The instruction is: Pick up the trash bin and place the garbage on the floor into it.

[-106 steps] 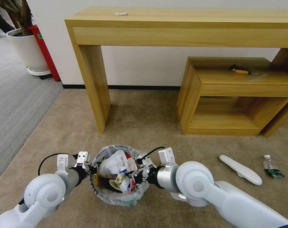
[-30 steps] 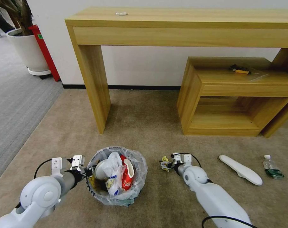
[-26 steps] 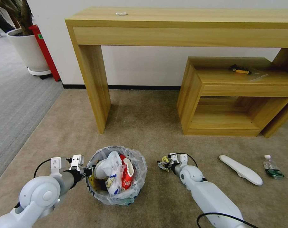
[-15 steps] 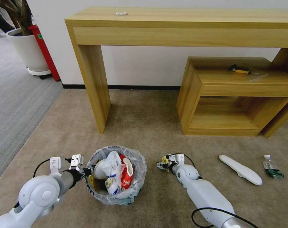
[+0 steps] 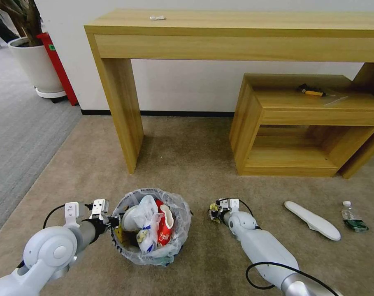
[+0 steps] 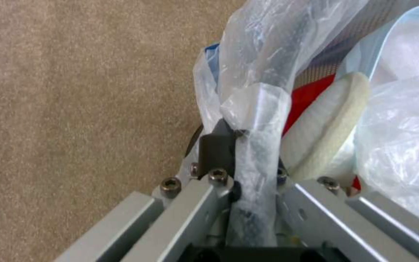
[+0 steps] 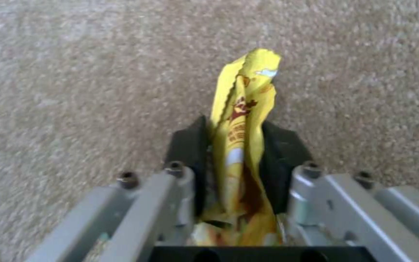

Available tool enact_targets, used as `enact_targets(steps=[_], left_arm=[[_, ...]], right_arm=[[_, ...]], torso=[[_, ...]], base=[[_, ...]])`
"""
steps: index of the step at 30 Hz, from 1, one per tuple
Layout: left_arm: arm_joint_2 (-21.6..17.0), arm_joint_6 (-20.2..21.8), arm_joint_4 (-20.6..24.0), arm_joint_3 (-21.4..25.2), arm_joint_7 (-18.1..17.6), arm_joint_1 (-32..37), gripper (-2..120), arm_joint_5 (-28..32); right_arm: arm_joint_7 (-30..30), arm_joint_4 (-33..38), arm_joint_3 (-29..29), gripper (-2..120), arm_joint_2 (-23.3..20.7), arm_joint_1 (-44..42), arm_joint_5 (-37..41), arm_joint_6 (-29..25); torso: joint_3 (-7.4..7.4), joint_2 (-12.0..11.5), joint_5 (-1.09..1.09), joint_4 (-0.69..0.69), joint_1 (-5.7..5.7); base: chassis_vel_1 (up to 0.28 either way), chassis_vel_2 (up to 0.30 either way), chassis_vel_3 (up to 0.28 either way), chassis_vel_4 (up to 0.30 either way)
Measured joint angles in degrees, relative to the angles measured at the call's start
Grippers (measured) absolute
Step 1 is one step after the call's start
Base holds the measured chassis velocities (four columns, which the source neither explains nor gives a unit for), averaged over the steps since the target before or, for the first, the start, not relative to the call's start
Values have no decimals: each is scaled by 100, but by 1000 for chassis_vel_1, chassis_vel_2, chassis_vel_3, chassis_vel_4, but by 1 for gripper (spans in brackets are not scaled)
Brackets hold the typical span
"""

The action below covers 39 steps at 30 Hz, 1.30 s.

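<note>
Crinkled clear plastic lines the trash bin, which sits low and left of centre in the head view on the beige carpet, packed with a red paper cup, white wrappings and a white slipper. At the lower left, the left gripper is clamped on the bin's bag-covered rim; the left wrist view shows its dark fingers pinching the plastic-wrapped edge. Just right of the bin, at lower centre, the right gripper is closed on a yellow wrapper, its black pads pressing the crumpled foil from both sides above the carpet. Further right, toward the lower right of the head view, a white slipper and a clear bottle lie apart on the carpet. Behind them stand a long wooden console table and a low wooden shelf unit against the white wall, with a white planter pot at the upper left.
</note>
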<state>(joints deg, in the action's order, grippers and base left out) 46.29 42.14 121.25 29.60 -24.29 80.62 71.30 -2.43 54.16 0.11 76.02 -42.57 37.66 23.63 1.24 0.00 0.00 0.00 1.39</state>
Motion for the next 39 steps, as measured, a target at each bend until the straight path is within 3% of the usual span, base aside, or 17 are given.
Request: enact_targets(steps=[3, 5, 11, 16, 17, 23, 25, 27, 32, 37, 39], left_arm=[[0, 0, 2, -13, -5, -10, 0, 0], [-3, 0, 19, -24, -6, -17, 0, 2], [-42, 0, 40, -25, -7, -16, 0, 3], [-79, 0, 57, -74, -29, -49, 0, 3], [-79, 0, 57, -74, -29, -49, 0, 3], [-197, 0, -2, -246, -54, -155, 0, 5], [-210, 0, -18, -274, -55, -185, 0, 2], [-259, 0, -57, -388, -65, -315, 0, 4], [-327, 0, -105, -595, -137, -579, 0, 122], [-343, 0, -145, -816, -243, -879, 0, 264], [-343, 0, -148, -838, -258, -913, 0, 283]], right_arm=[[-1, 112, 0, 18, -26, -60, -78, -1], [-9, 282, 8, 6, -50, -166, -283, -45], [-141, 829, 101, 0, -133, -387, -461, -86], [-271, 2109, 350, 0, -389, -677, -457, -41], [-271, 2109, 350, 0, -389, -677, -457, -41], [-338, 3974, 510, 0, -750, -615, -278, 150], [-368, 4165, 467, 0, -775, -557, -196, 193], [-504, 4869, 230, 0, -851, -339, 235, 434], [-647, 5613, -251, 0, -967, -152, 918, 849], [-761, 6037, -1109, 0, -1201, -20, 1314, 1107], [-763, 6050, -1191, 0, -1209, -12, 1333, 1125]], torso=[[0, 0, -1, 0, 0], [0, 0, -2, -1, 0], [0, 0, -2, -1, 0], [0, 0, -1, -1, 0], [0, 0, -1, -1, 0], [0, 0, -4, -1, 0], [0, 0, -4, -1, 0], [0, 0, -4, 0, 0], [0, 0, -3, 0, 0], [0, 0, -3, -1, 0], [0, 0, -3, -1, 0]], base=[[0, 0, 0, 0], [0, 0, 0, 0], [0, 0, 0, 0], [0, 0, 0, 0], [0, 0, 0, 0], [0, 0, 0, 0], [0, 0, 0, 0], [0, 0, 0, 0], [0, 0, 0, 0], [0, 0, 0, 0], [0, 0, 0, 0]])
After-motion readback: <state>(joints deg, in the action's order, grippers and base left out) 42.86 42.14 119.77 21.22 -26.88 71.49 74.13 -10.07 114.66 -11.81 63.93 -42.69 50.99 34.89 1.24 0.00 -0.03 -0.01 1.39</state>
